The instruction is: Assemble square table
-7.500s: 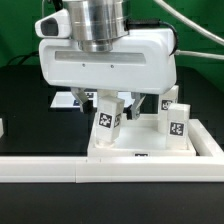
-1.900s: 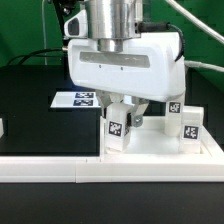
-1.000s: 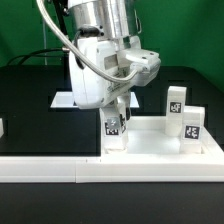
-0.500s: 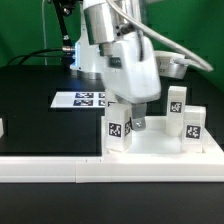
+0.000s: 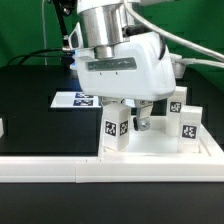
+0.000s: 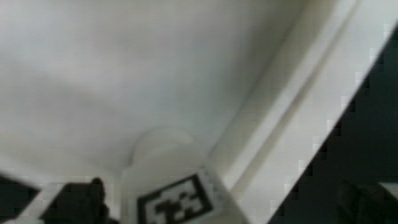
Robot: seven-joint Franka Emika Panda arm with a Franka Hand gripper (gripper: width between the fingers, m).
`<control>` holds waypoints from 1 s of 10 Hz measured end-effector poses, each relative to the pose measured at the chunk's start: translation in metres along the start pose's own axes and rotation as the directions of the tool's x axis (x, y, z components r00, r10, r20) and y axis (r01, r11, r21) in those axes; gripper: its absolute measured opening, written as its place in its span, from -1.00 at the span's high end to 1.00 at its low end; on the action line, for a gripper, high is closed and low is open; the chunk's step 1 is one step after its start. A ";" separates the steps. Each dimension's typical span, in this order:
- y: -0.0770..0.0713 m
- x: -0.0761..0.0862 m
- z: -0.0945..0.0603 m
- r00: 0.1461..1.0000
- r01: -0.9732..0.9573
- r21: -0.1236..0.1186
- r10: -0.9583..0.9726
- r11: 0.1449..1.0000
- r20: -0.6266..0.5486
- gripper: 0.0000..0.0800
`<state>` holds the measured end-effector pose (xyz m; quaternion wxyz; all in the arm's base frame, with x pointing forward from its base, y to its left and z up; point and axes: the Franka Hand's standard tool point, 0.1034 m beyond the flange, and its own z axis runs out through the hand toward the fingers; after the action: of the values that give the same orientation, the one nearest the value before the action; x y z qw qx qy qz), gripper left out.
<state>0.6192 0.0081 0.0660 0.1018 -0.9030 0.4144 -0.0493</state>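
the tool (image 5: pixel 128 122) is open beside a tagged leg (image 5: pixel 117 131) standing on the near corner of the square slab (image 5: pixel 160 150) on the desk, so screwing-in likely calls for further rotation.

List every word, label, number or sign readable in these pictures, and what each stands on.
No words, brand names or numbers can be read anywhere.
Black-and-white tag, pattern only, on the front leg under the gripper; also seen in the wrist view.
Tags on the two legs further right: patterns only.
Tags on the marker board: patterns only, too small to make out.
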 end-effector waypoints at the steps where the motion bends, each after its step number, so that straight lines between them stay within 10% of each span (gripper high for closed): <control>1: 0.003 0.008 -0.003 0.992 0.129 -0.007 -0.129 0.992 -0.010 -0.62; 3: 0.004 0.008 -0.002 0.992 0.129 -0.018 -0.129 0.992 -0.011 -0.62; 7: 0.006 0.008 -0.001 0.997 -0.075 -0.018 0.075 0.997 -0.014 0.28; 10: 0.007 0.009 -0.001 0.923 -0.385 -0.024 0.385 0.923 -0.012 0.28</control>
<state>0.6200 -0.0031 0.0654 0.0963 -0.8052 0.5846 -0.0260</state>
